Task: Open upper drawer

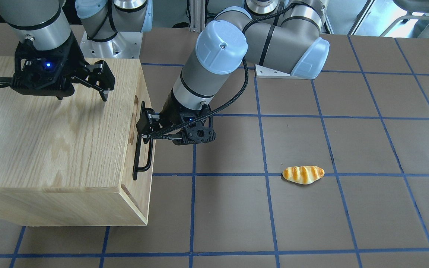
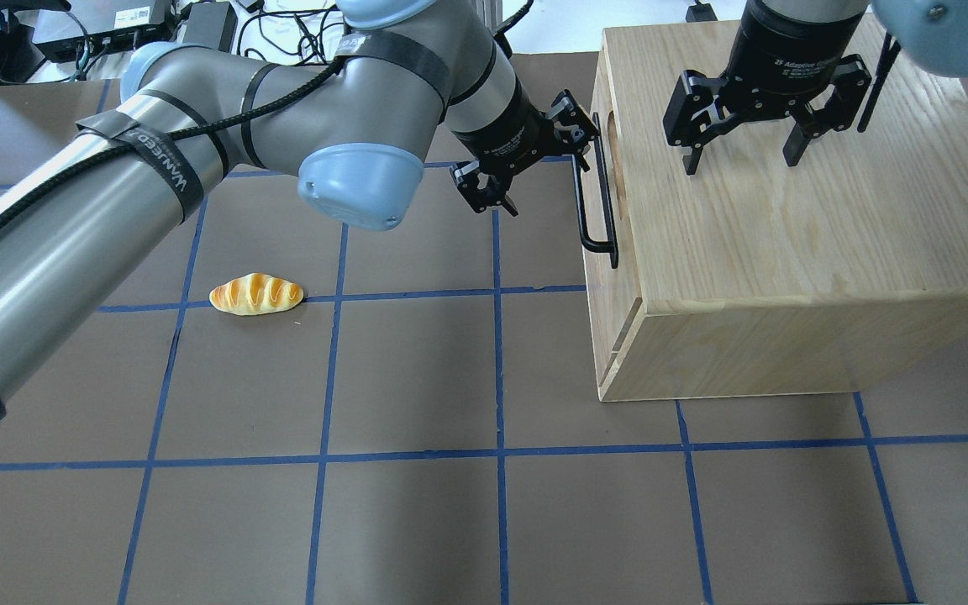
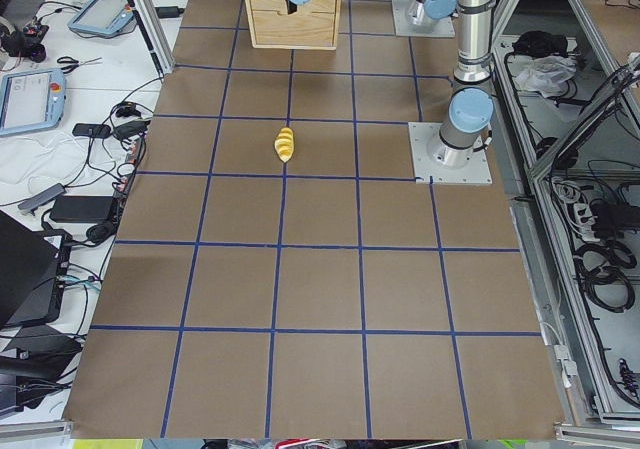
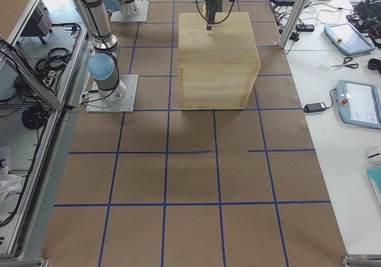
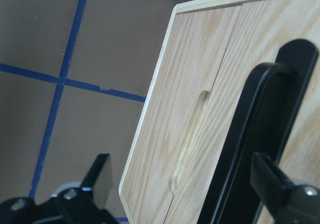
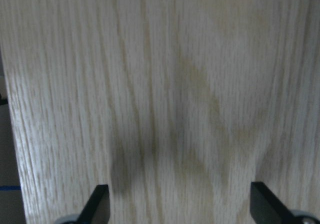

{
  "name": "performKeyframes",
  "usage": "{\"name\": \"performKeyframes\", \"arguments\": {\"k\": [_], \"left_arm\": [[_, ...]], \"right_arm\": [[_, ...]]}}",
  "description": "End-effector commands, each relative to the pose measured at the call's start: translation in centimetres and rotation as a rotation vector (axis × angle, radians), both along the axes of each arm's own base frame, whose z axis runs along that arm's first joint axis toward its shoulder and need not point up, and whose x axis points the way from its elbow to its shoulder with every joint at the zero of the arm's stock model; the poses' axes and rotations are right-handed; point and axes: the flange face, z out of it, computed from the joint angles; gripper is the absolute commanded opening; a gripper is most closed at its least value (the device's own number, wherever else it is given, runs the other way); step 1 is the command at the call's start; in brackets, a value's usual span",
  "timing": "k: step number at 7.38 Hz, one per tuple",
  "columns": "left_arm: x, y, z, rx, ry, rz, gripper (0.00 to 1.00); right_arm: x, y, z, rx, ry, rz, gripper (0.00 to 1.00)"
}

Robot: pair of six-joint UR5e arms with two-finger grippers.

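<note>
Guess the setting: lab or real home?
Likely a robotics lab: arm base bolted to a blue-taped grid table, teach pendant on the side bench.

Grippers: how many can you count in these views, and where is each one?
2. The left gripper is open at the black bar handle of the upper drawer. The right gripper hangs open above the wooden cabinet. None seems hidden.

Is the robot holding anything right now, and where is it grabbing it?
Nothing is held. The left tool is open beside the black handle, and the right tool is open above the wooden box.
</note>
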Motion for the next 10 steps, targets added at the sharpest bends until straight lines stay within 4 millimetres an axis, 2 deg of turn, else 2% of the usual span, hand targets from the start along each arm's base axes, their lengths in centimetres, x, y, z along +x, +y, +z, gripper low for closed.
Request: {"name": "performKeyframes", "arguments": {"k": [1, 3, 6, 10], "left_arm": [[-0.2, -0.2, -0.7, -0.010, -0.008, -0.033, 1.00], [0.0, -0.1, -0.3, -0.030, -0.017, -0.071, 1.00], [0.4, -0.3, -1.2, -0.077, -0.074, -0.174, 1.00], [1.4, 0.4, -0.2, -0.084, -0.089, -0.255, 1.00]], "right_arm": [[0.0, 0.0, 0.0, -0.001, 0.000, 0.000, 1.00], [0.0, 0.0, 0.0, -0.001, 0.000, 0.001, 1.00], [-0.1, 0.0, 0.0, 0.001, 0.000, -0.002, 1.00], [0.0, 0.0, 0.0, -0.001, 0.000, 0.000, 1.00]]}}
